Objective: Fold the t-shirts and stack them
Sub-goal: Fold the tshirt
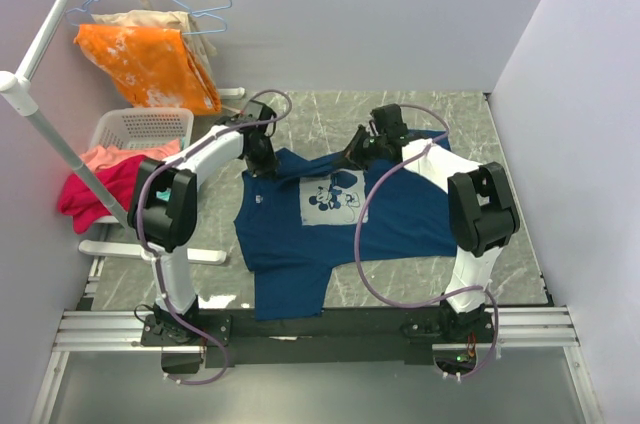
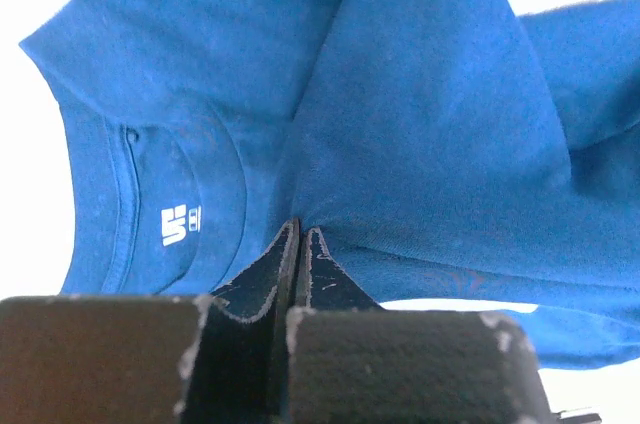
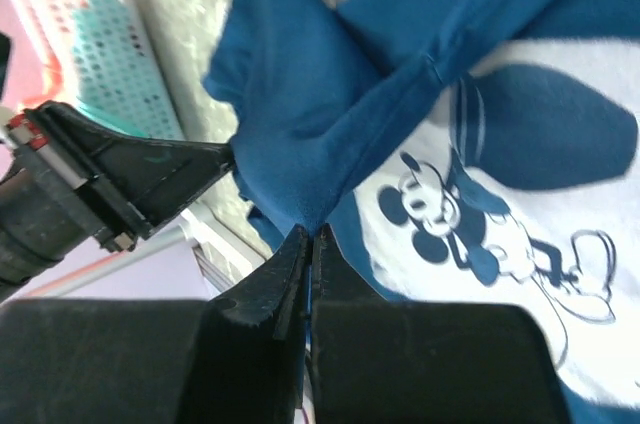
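A navy blue t-shirt (image 1: 330, 219) lies on the marble table, its pale cartoon-mouse print (image 1: 335, 196) facing up. My left gripper (image 1: 263, 160) is shut on a fold of cloth at the shirt's far left shoulder; in the left wrist view its fingertips (image 2: 300, 229) pinch the cloth beside the collar label (image 2: 181, 225). My right gripper (image 1: 357, 152) is shut on the far edge just beyond the print. The right wrist view shows that gripper (image 3: 310, 234) pinching a raised blue fold next to the mouse print (image 3: 500, 234), with the left gripper (image 3: 130, 179) close by.
A white laundry basket (image 1: 140, 127) stands at the table's far left, with red and pink cloth (image 1: 95, 184) spilling over it. An orange garment (image 1: 150, 64) hangs from hangers on a white rack pole (image 1: 45, 129). Walls close in on the left, back and right.
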You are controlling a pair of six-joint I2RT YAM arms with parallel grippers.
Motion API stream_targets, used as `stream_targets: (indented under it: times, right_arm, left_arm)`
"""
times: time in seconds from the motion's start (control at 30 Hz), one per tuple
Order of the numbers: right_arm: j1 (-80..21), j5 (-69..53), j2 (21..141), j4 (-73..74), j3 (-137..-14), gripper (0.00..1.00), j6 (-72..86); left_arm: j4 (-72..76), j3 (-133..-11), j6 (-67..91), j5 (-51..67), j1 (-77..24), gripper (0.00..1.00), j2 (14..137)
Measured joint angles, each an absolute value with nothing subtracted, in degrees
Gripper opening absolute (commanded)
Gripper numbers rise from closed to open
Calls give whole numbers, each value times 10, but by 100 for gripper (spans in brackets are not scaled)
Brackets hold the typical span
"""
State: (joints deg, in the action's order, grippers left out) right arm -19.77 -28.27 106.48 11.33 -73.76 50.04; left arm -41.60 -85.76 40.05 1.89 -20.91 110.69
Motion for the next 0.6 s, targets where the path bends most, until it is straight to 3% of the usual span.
stream_targets:
  times: [0.07, 0.1, 0.2, 0.27, 0.6]
  right_arm:
    - [-198, -285, 1065, 128, -735, 0, 495]
    - [-198, -286, 1065, 138, -733, 0, 493]
    - [-197, -286, 1065, 164, -721, 0, 486]
    - [-190, -276, 1065, 186, -715, 0, 481]
    - [-174, -246, 1107, 222, -714, 0, 477]
  left_arm:
    - [-411, -842, 401, 18, -213, 4, 1098]
    - [-409, -831, 401, 18, -216, 18, 1091]
    - [-409, -800, 397, 10, -225, 44, 1072]
    - [-419, -779, 395, -11, -223, 53, 1062]
    - [-434, -760, 396, -46, -233, 51, 1028]
